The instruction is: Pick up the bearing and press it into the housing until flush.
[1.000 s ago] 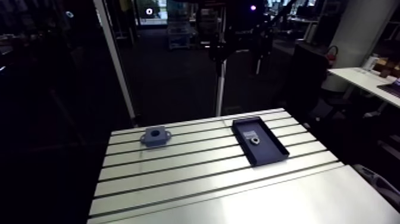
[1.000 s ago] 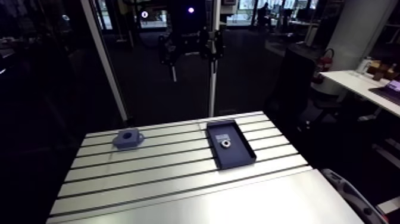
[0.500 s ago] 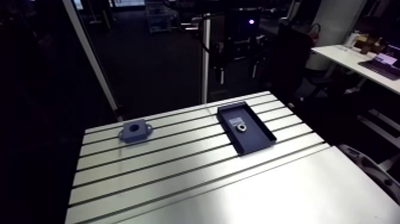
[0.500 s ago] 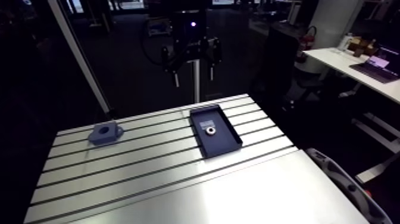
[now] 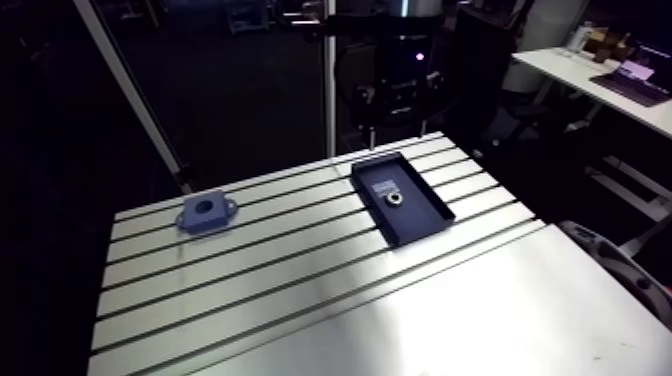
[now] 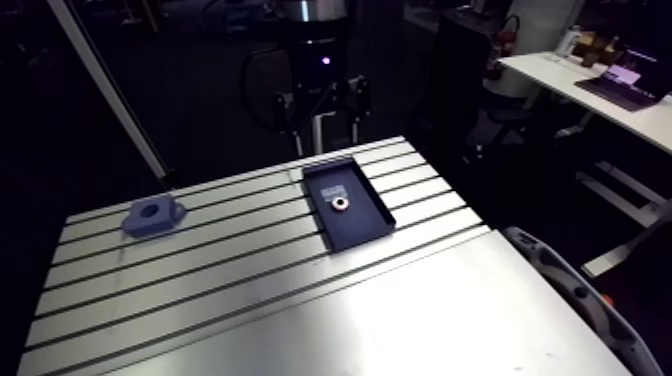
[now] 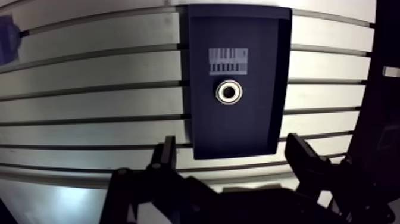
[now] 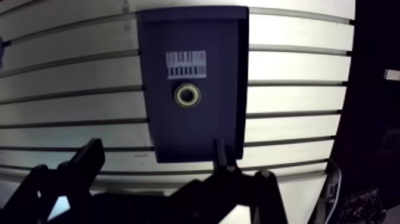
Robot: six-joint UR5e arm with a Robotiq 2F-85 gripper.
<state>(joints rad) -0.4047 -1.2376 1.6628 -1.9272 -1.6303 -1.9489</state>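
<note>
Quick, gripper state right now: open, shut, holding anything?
Gripper: open, holding nothing; the small metal ring bearing lies ahead of it in the black rectangular tray.

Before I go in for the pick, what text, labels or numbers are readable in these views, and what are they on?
No text reads as words or digits.
White barcode label on the floor of the dark tray, next to the bearing: bars only, any characters too blurred to read.
On the bearing: no marking legible.
On the housing: no text visible.
</note>
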